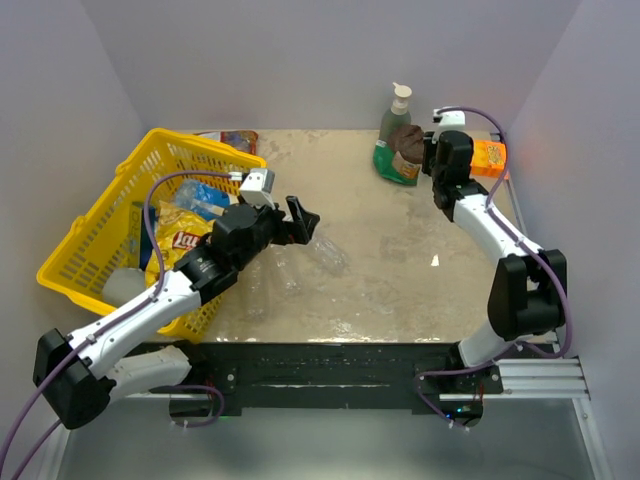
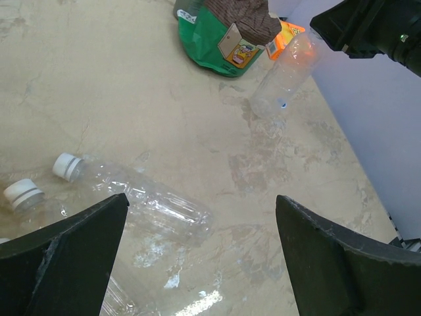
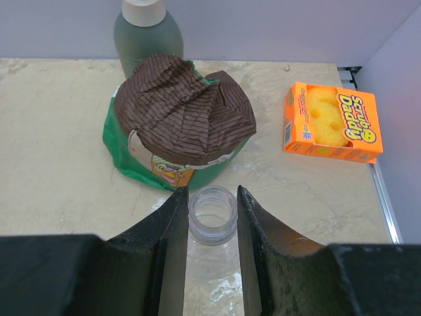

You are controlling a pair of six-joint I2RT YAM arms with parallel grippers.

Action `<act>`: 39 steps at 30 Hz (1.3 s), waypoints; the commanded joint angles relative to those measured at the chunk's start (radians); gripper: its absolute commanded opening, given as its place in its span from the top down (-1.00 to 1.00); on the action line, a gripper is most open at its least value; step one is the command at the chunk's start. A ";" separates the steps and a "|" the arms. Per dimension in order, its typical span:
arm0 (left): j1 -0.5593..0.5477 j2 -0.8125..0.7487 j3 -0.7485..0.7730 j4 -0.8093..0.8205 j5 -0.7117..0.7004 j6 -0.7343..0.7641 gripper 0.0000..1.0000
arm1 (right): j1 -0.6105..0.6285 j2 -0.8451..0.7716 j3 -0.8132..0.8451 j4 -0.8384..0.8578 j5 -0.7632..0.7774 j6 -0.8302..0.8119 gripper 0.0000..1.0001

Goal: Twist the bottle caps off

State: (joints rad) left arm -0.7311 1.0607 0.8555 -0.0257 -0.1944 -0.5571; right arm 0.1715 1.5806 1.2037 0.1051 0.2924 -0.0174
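- While I monitored from the console, the right gripper [image 3: 212, 192] was clamped on the neck of a clear bottle [image 3: 212, 227] at the far right of the table [image 2: 131, 79]. Its mouth stood open and capless, so I judged this one finished.
- The left gripper [image 2: 201, 197] hung over the table with jaws fully spread and nothing between them.
- Beneath it a second bottle [image 2: 154, 201] lay on its side with its white cap [image 2: 66, 166] on. Another capped neck [image 2: 23, 194] lay just beside.
- I judged the wide spread was meant for seizing a bottle body.
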 commanded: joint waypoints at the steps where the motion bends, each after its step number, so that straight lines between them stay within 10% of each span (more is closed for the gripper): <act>1: 0.004 0.013 0.050 0.027 -0.037 -0.012 -1.00 | -0.007 0.013 0.031 0.090 -0.032 0.010 1.00; 20: 0.004 0.042 0.059 0.027 -0.020 -0.017 -1.00 | -0.006 0.024 -0.058 0.107 -0.064 0.037 0.96; 26: 0.004 0.041 0.056 0.027 -0.017 -0.017 -1.00 | -0.007 0.028 -0.015 0.064 -0.072 0.039 0.02; 39: 0.004 0.027 0.042 0.027 -0.013 -0.026 -1.00 | -0.007 0.059 0.060 0.018 -0.098 0.045 -0.54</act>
State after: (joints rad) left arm -0.7311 1.1034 0.8696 -0.0322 -0.1970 -0.5655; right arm 0.1635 1.6318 1.2175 0.1318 0.2058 0.0246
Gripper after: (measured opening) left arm 0.997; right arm 0.740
